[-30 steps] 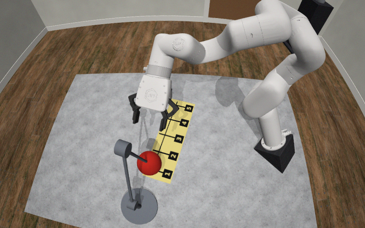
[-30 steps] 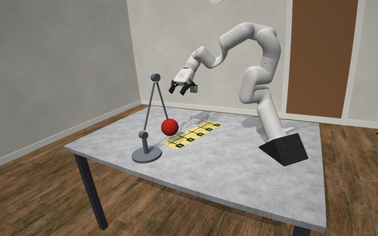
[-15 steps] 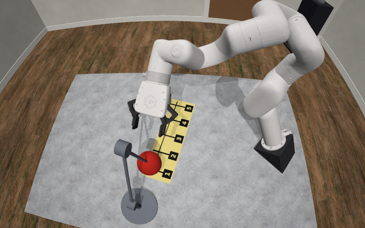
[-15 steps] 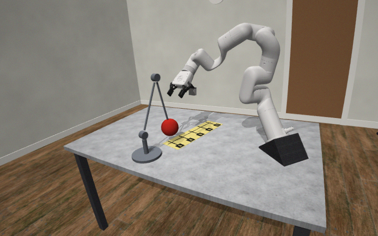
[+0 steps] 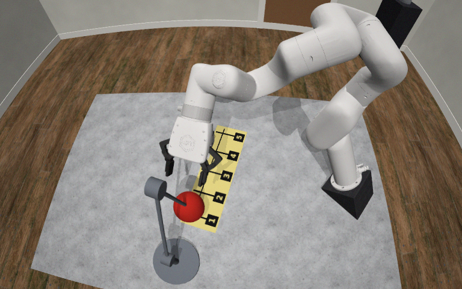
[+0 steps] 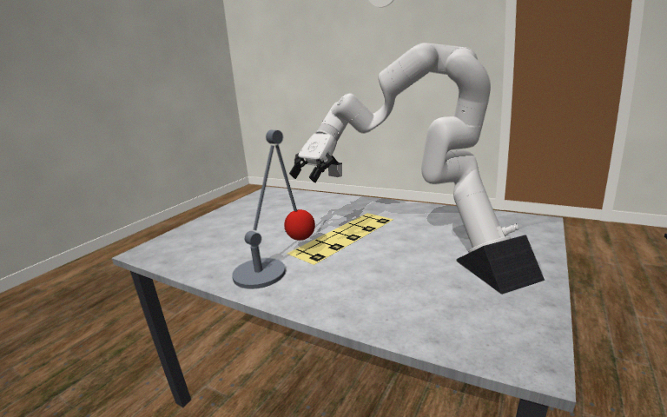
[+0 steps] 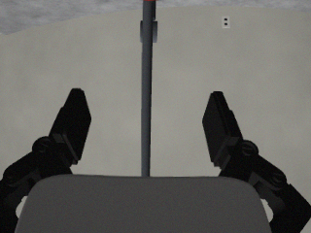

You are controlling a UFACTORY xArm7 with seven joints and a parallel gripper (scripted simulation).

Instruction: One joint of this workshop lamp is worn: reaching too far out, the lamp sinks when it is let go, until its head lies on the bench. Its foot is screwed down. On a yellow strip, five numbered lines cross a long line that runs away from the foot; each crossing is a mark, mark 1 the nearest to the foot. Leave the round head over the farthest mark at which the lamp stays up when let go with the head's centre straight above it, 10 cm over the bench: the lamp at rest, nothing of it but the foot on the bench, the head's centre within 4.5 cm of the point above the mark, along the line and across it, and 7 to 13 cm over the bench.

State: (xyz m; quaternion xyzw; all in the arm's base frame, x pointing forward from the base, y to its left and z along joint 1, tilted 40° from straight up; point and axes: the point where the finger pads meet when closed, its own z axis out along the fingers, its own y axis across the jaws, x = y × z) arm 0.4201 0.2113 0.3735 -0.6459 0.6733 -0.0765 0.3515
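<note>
1. Gripper point(image 5: 185, 170) spread to full width, holding nothing, touching nothing.
2. Hangs in the air well above the bench point(image 6: 393, 304), near the lamp's rod point(image 7: 147, 91), which is seen between the fingers in the wrist view.
3. Red head point(image 5: 188, 206) off the bench, over the strip point(image 5: 234, 146) near marks 1 and 2.
4. Foot point(image 5: 185, 272) close to the bench's near edge.
5. Bare bench to both sides of the strip.

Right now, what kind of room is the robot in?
Probably a test room or workshop: a white arm is bolted to a grey bench, beside a lamp with a red head and a yellow numbered strip. Bare walls, wooden floor.
</note>
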